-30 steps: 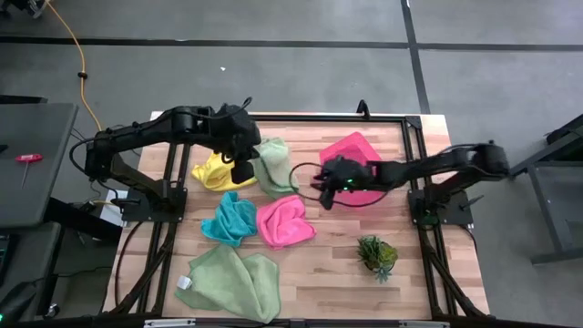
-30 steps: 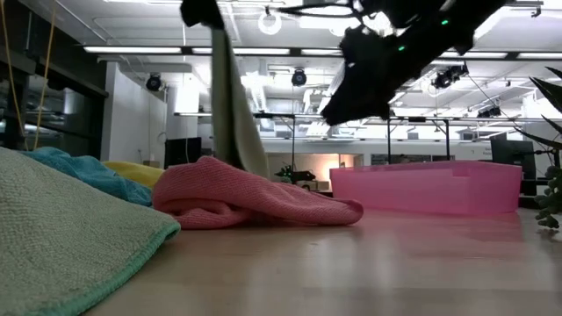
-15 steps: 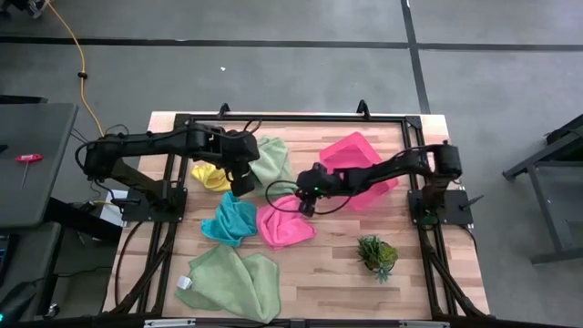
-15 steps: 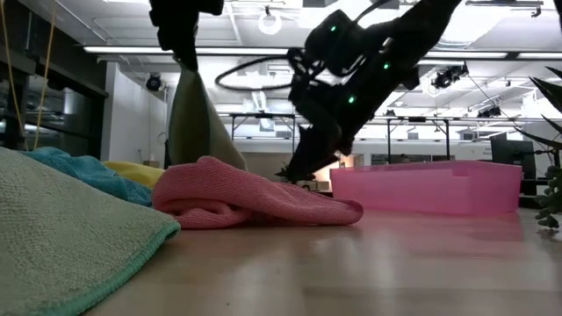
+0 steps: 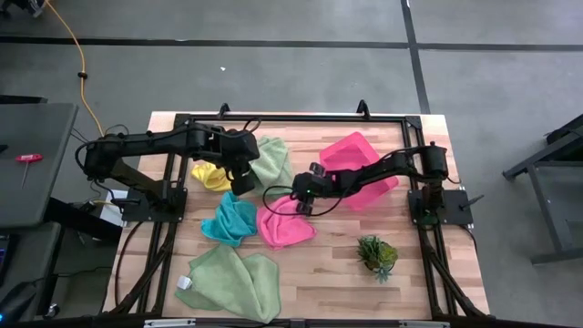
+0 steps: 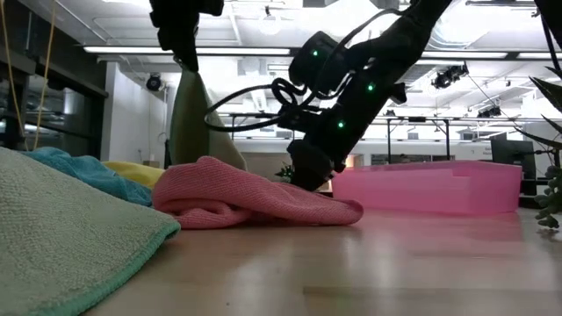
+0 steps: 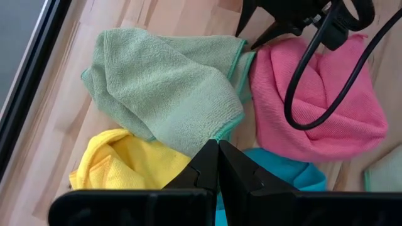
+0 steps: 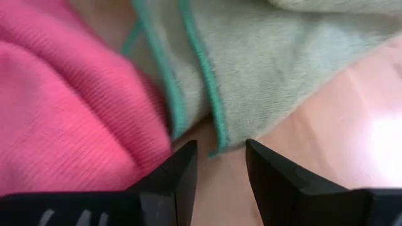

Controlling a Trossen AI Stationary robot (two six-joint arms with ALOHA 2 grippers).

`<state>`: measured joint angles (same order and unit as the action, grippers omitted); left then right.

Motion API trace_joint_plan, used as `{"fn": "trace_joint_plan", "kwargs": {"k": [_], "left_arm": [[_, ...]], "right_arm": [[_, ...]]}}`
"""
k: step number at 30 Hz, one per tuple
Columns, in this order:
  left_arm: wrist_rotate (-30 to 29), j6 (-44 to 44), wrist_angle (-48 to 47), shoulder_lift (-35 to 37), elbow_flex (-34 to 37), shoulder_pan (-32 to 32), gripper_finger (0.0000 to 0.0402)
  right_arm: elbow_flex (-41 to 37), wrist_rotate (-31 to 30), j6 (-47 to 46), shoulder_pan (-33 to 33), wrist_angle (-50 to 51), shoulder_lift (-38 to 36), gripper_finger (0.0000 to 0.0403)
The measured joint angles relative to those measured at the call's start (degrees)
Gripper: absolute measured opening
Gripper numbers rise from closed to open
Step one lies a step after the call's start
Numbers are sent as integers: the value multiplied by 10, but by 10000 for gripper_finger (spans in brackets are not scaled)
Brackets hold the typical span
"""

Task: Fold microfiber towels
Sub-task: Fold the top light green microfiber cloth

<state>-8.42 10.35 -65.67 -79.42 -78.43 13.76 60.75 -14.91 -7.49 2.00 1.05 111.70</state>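
Observation:
My left gripper (image 5: pixel 241 182) is shut on a pale green towel (image 5: pixel 271 164) at the table's far middle. My right gripper (image 5: pixel 301 196) is open and low at the table. Its fingers stand on either side of that towel's teal-hemmed near edge (image 8: pixel 213 135), beside the hot pink towel (image 5: pixel 285 221); whether they touch it, I cannot tell. The yellow towel (image 5: pixel 211 175), the teal towel (image 5: pixel 230 219) and a second pale green towel (image 5: pixel 232 278) lie crumpled on the table. My left gripper pinches the pale green towel by an edge near a corner (image 7: pixel 217 133) between its two fingers, from above, pointing down. The towel (image 6: pixel 195 114) hangs slack below the fingers, and its lower part lies spread on the table (image 7: pixel 163 81).
A pink plastic tray (image 5: pixel 351 148) stands at the far right, under my right arm. A small spiky green plant (image 5: pixel 376 253) stands at the near right. A black cable loops from my right arm over the pink towel (image 7: pixel 301 94). Bare wood lies at the near middle.
My right gripper has gone from over the pink tray toward the table's left edge and down, to the pale green towel's near edge beside the pink towel. My left gripper has sunk a little with the towel, whose lower part has spread wider on the table.

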Motion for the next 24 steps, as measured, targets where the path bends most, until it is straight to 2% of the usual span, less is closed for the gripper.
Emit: {"fn": "trace_joint_plan", "kwargs": {"k": [4,12,15,18,24], "left_arm": [[1,0,0,0,0,0,0],[1,2,0,0,0,0,0],[3,1,0,0,0,0,0],[6,-1,-4,0,-4,1,0],[0,-31,-6,15,-37,20,0]], "right_arm": [[0,-38,0,2,0,0,128],[0,-43,-15,7,1,8,124],[0,-41,-35,9,3,8,88],[-1,-18,-49,16,18,-6,19],[-1,-5,-47,49,46,-97,3]]}}
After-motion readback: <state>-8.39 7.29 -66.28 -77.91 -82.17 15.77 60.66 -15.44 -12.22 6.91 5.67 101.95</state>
